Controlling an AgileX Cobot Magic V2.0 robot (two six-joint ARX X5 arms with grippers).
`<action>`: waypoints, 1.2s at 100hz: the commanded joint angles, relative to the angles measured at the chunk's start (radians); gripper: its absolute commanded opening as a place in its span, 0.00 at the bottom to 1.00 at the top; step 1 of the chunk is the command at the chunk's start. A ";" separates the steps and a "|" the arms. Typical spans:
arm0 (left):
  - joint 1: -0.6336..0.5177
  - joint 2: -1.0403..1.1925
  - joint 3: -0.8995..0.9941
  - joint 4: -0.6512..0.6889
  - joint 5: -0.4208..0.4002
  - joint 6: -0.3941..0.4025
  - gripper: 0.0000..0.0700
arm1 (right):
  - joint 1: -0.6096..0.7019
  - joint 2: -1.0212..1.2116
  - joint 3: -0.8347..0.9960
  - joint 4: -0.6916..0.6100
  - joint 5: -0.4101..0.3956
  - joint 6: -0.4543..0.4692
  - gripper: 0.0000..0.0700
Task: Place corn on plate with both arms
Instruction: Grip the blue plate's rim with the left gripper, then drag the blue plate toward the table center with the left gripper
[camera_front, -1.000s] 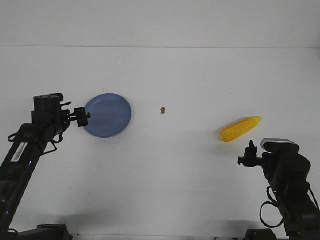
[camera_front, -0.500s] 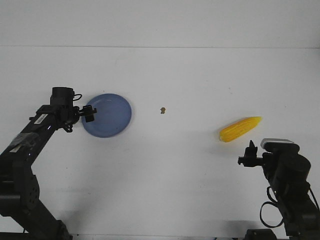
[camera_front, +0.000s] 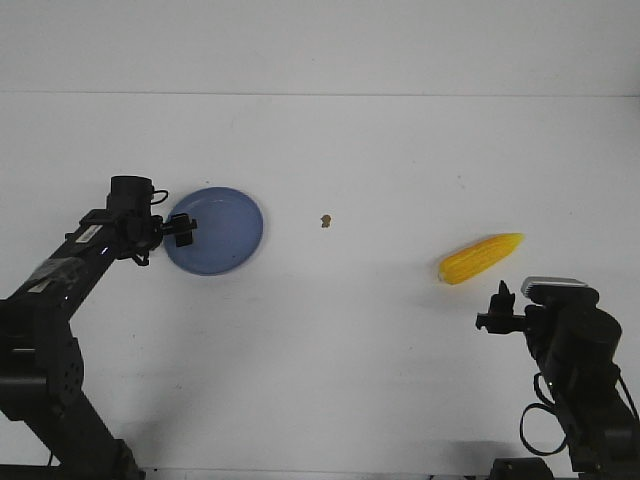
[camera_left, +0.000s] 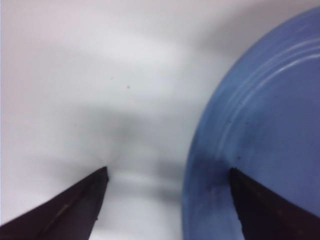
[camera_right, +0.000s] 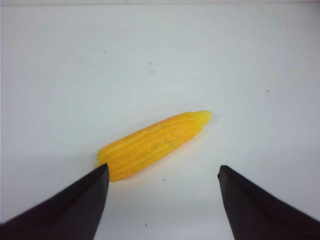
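Front view: my left end effector (camera_front: 181, 229) gapes over the plate (camera_front: 222, 235) rim; right end effector (camera_front: 497, 306) (open too) near corn (camera_front: 480, 258) on counter (camera_front: 350, 330).

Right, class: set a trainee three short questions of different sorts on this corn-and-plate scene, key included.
1. True or false: the corn lies on the plate.
2. Which claw is at the plate's rim? A) left B) right
3. Fill in: both claws are ____.

Key:
1. False; it lies on the table, far from the plate.
2. A; the left claw has one finger over the rim, while the right claw sits near the corn.
3. Open; neither holds anything.
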 joint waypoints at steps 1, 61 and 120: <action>0.002 0.041 0.013 -0.006 0.005 -0.002 0.54 | 0.001 0.002 0.017 0.009 -0.002 0.006 0.66; 0.003 -0.097 0.016 -0.002 0.285 -0.020 0.00 | 0.001 0.002 0.017 0.009 -0.001 0.006 0.66; -0.227 -0.495 -0.184 -0.054 0.428 -0.081 0.00 | 0.001 0.002 0.017 0.010 -0.002 0.007 0.66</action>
